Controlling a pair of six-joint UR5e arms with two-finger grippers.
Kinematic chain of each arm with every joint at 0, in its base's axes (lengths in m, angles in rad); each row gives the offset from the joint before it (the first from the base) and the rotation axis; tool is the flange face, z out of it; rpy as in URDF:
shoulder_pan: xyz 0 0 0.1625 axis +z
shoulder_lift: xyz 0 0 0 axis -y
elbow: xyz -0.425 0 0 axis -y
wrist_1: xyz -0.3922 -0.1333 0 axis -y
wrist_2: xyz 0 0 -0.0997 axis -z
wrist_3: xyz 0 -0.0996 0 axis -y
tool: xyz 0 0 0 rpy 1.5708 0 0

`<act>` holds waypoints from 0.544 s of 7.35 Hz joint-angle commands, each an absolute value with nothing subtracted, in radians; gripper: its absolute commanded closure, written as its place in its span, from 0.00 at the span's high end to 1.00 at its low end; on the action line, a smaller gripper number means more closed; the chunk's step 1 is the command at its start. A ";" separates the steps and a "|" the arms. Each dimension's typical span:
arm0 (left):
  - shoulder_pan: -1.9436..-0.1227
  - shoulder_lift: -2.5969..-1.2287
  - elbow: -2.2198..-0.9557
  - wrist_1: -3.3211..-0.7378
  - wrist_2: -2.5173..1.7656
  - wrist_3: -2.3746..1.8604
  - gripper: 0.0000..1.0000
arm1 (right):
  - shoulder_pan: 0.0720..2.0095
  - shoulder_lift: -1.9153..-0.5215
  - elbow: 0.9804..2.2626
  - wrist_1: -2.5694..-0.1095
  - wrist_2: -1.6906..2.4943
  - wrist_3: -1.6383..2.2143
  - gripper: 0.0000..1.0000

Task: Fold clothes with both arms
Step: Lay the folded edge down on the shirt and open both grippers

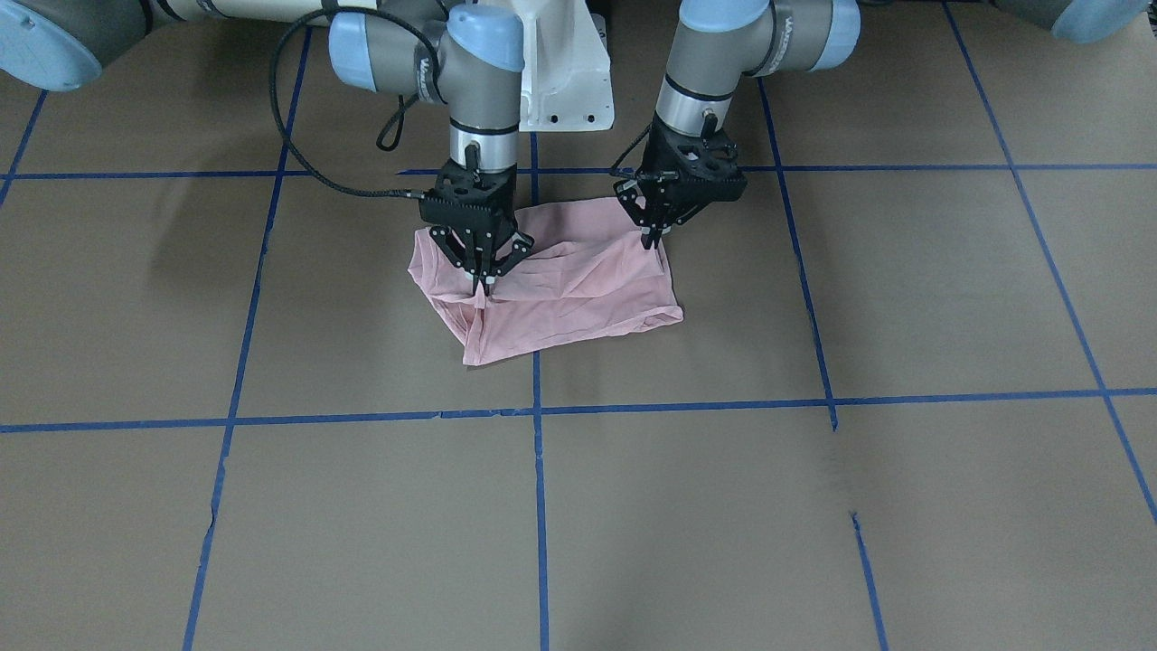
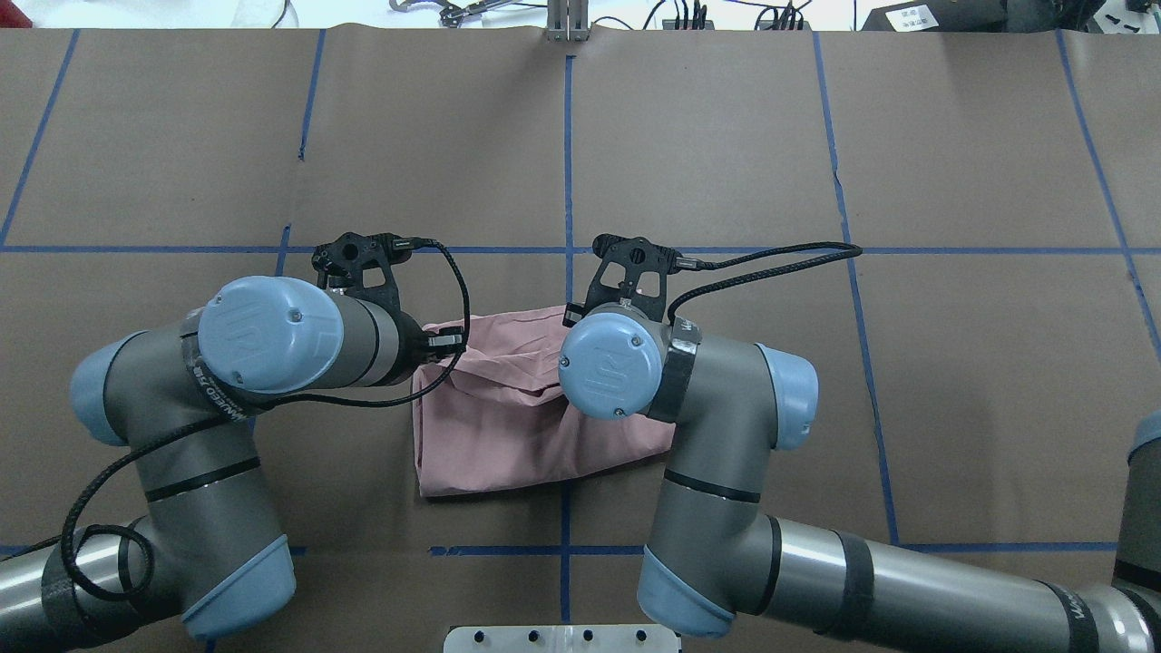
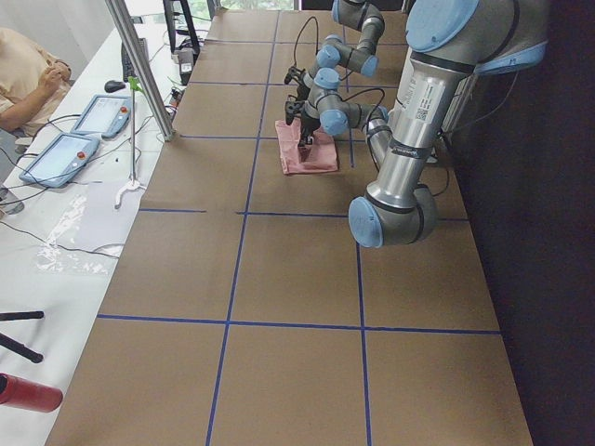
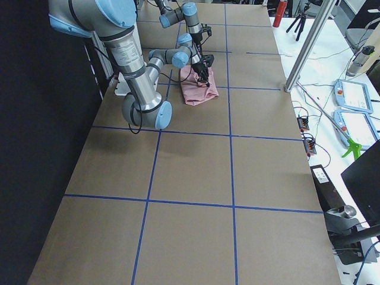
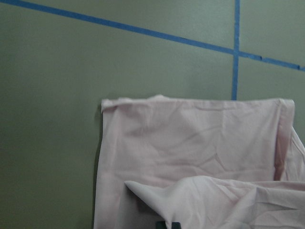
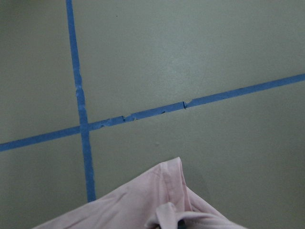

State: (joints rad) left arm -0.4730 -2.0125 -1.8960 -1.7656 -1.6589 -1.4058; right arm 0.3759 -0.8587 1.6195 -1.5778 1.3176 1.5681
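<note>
The left gripper [image 1: 652,237] is pinching the pink T-shirt [image 1: 578,298] at its left edge. The right gripper [image 1: 485,282] is pinching a fold at its right.

A broad surface [image 1: 813,524] covered in brown paper fills the middle of the room. Blue tape lines [image 1: 539,506] mark it into large squares, and the tape is nicked and torn in a few spots. The light is even and soft and throws only faint shadows on the paper. A white bench [image 3: 84,223] runs along the operators' side, carrying two teach pendants [image 3: 58,158], loose cables and a red cylinder [image 3: 26,392] at its near end. An aluminium post [image 3: 144,70] rises at the surface's edge. A person [image 3: 23,79] in a beige top sits at the bench. A black panel [image 3: 558,232] closes off the opposite side.
</note>
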 commanded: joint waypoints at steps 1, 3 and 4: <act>-0.495 -2.011 -1.815 -1.831 -1.658 -1.379 0.00 | 0.413 -0.828 1.490 -1.496 1.319 1.563 0.00; -0.511 -2.011 -1.787 -1.839 -1.658 -1.374 0.00 | 0.420 -0.828 1.474 -1.496 1.321 1.546 0.00; -0.521 -2.013 -1.787 -1.839 -1.658 -1.330 0.00 | 0.425 -0.827 1.476 -1.496 1.327 1.545 0.00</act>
